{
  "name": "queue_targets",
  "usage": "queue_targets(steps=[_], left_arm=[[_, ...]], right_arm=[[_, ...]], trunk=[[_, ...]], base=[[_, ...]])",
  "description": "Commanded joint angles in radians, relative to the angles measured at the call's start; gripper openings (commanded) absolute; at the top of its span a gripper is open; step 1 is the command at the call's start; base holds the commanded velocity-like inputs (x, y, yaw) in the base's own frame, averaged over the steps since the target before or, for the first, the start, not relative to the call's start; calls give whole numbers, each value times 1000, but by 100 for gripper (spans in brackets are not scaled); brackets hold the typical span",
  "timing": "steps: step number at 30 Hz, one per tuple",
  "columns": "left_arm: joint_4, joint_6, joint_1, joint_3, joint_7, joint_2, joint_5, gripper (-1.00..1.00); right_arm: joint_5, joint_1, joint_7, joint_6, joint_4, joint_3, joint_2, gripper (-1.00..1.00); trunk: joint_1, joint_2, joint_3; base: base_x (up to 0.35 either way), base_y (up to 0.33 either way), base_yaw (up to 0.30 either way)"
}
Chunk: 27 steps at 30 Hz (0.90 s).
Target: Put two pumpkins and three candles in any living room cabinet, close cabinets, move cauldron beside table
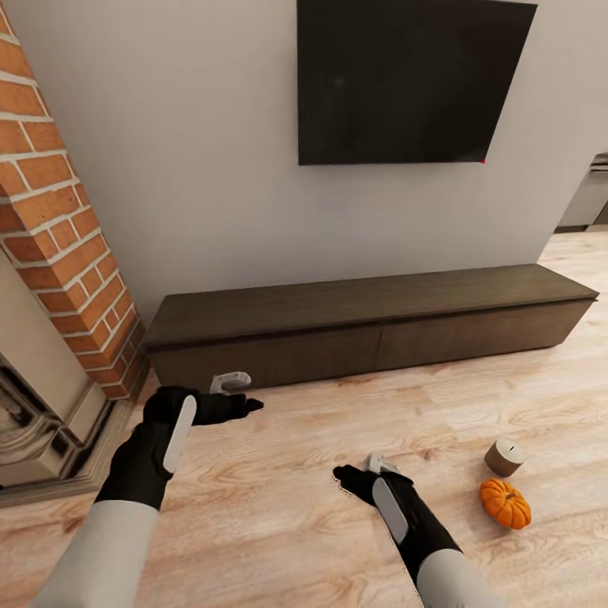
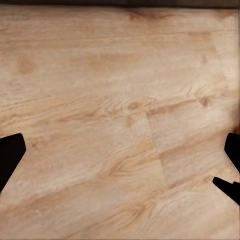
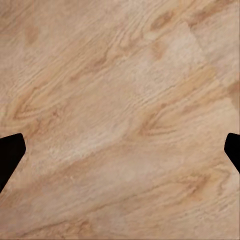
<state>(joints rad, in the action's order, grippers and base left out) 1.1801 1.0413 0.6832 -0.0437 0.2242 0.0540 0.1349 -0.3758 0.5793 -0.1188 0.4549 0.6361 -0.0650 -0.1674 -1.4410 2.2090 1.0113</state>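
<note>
Both the left gripper (image 1: 241,397) and the right gripper (image 1: 359,475) are spread apart, empty. Best approach: lower the right one squarely over the ribbed orange pumpkin (image 1: 506,503), lower right, avoiding the beige cylinder candle (image 1: 505,457) just beside it.

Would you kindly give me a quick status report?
Both grippers, left and right, open, empty. Pumpkin and candle on floor by right arm. Cabinet shut, path unobstructed.

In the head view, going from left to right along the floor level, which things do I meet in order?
Fireplace → left gripper → right gripper → pumpkin. The candle sits just above the pumpkin, so it overlaps in order.
</note>
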Motion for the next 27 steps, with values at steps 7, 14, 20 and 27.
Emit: queue_targets(steps=[7, 14, 20, 27], left_arm=[[60, 6, 0, -17, 0, -1, 8, 100], [150, 6, -1, -19, 1, -1, 8, 100], [164, 6, -1, -21, 2, -1, 11, 100], [163, 6, -1, -25, 5, -2, 12, 100]], right_arm=[[-16, 18, 240, 9, -1, -201, 29, 100], [-40, 23, 370, 42, -1, -277, 34, 100], [-98, 23, 392, 46, -1, -290, 35, 100], [-113, 24, 396, 42, -1, -287, 35, 100]], trunk=[[0, 0, 1], [0, 0, 1], [12, -21, -8], [38, -70, -30]], base=[[0, 0, 0], [0, 0, 0], [0, 0, 0], [0, 0, 0]])
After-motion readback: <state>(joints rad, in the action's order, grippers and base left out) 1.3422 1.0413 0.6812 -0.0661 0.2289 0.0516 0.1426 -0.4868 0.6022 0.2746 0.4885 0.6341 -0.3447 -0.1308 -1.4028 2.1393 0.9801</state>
